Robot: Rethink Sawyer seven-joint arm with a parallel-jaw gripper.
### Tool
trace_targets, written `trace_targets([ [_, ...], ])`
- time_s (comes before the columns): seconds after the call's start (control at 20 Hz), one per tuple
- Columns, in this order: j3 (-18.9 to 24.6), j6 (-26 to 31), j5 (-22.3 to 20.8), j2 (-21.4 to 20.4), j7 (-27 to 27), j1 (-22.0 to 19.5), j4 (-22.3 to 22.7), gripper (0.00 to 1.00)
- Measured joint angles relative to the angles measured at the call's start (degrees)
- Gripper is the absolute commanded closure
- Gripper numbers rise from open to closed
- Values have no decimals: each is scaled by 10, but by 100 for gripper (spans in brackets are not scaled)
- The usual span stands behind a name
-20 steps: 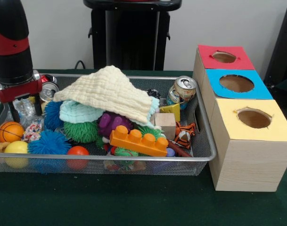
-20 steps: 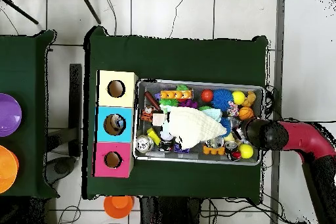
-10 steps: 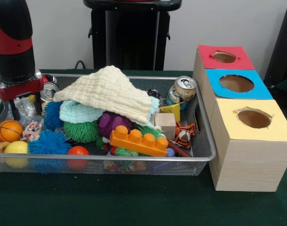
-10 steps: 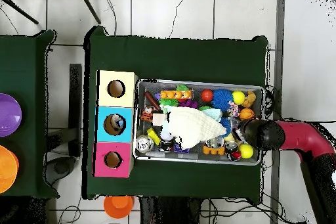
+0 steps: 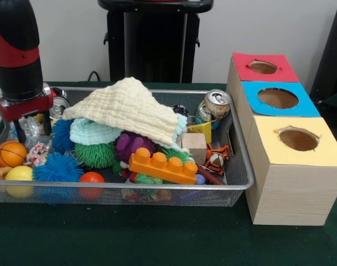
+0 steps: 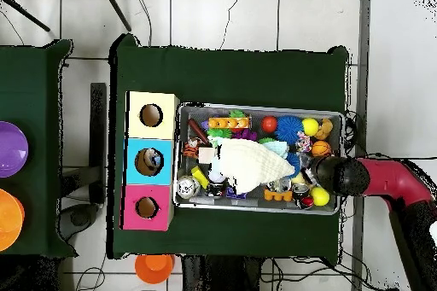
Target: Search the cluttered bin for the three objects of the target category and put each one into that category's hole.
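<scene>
The wire mesh bin (image 5: pixel 157 187) sits on the green table, full of toys; it also shows in the overhead view (image 6: pixel 256 209). My gripper (image 5: pixel 29 130) hangs from the red and black arm at the bin's left end, low among the clutter. A clear crinkled plastic bottle (image 5: pixel 31 128) sits right under it, partly hidden. No other clear bottle shows. The red-surrounded hole (image 5: pixel 263 67) tops the farthest wooden box on the right and shows in the overhead view (image 6: pixel 147 207). From overhead the arm's end (image 6: pixel 335 174) covers the gripper.
A cream cloth (image 5: pixel 124 105) covers the bin's middle. Metal cans (image 5: pixel 215 105) (image 5: pixel 57 105) lie at the back. An orange brick (image 5: pixel 162 164), spiky balls and smooth balls fill the front. Blue-surrounded (image 5: pixel 278 98) and yellow-surrounded (image 5: pixel 298 138) holes stand nearer than the red one.
The arm has shifted slightly right along the bin's left end and sits a little lower than a second ago. The clear bottle stays in about the same place.
</scene>
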Motion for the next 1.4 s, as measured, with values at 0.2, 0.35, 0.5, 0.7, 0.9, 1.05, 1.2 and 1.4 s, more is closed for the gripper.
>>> trace_targets([
  [0.2, 0, -10, 0, 8, 0, -4, -1, 0],
  [0.35, 0, -21, -4, 14, 0, -4, -6, 0],
  [0.5, 0, -27, -11, 17, 0, -4, -8, 0],
  [0.7, 0, -28, -16, 18, 0, -4, -9, 0],
  [0.9, 0, -28, -16, 19, 0, -6, -9, 0],
  [1.05, 1, -31, -16, 19, 0, -9, -10, 100],
  [1.2, 3, -35, -15, 18, 0, -11, -12, 100],
  [1.4, 9, -37, -12, 17, 0, -17, -13, 100],
])
